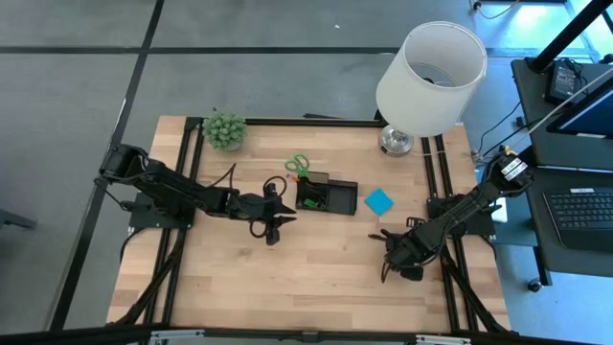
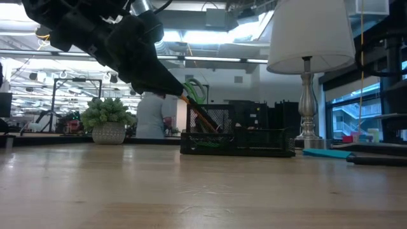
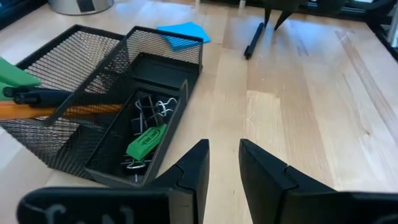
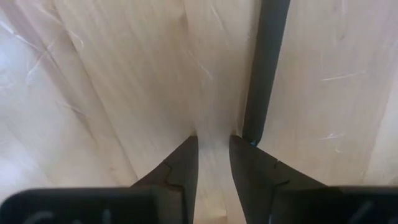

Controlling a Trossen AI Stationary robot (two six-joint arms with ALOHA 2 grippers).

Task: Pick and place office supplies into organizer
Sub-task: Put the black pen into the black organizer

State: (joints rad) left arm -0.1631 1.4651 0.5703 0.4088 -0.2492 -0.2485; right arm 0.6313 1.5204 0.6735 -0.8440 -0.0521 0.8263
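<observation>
The black mesh organizer (image 1: 326,195) (image 3: 118,93) stands mid-table. Its tall compartment holds the green-handled scissors (image 1: 297,165) and an orange pencil (image 3: 37,111), both leaning on its wall. Its low tray holds black clips (image 3: 152,109) and a small green piece (image 3: 146,142). The blue sticky-note pad (image 1: 379,201) (image 3: 183,34) lies flat to the organizer's right. A black pen (image 3: 252,40) (image 4: 267,62) lies on the wood by my right gripper (image 1: 388,241) (image 4: 213,146). That gripper is narrowly open and points down, with the pen outside its gap. My left gripper (image 1: 278,225) (image 3: 224,152) is narrowly open and hovers near-left of the organizer. My right gripper stands over the table from above with bare wood between its fingers. The black pen's end (image 4: 254,134) runs up to the outer side of one finger (image 4: 249,162). I cannot tell whether the two touch. The pen lies flat on the table.
A white-shaded lamp (image 1: 431,77) with a metal base (image 1: 395,141) stands at the far right. A potted plant (image 1: 225,129) sits at the far left. Black frame rails (image 1: 192,172) run along both table sides. Bare wood (image 1: 306,278) lies toward the near edge.
</observation>
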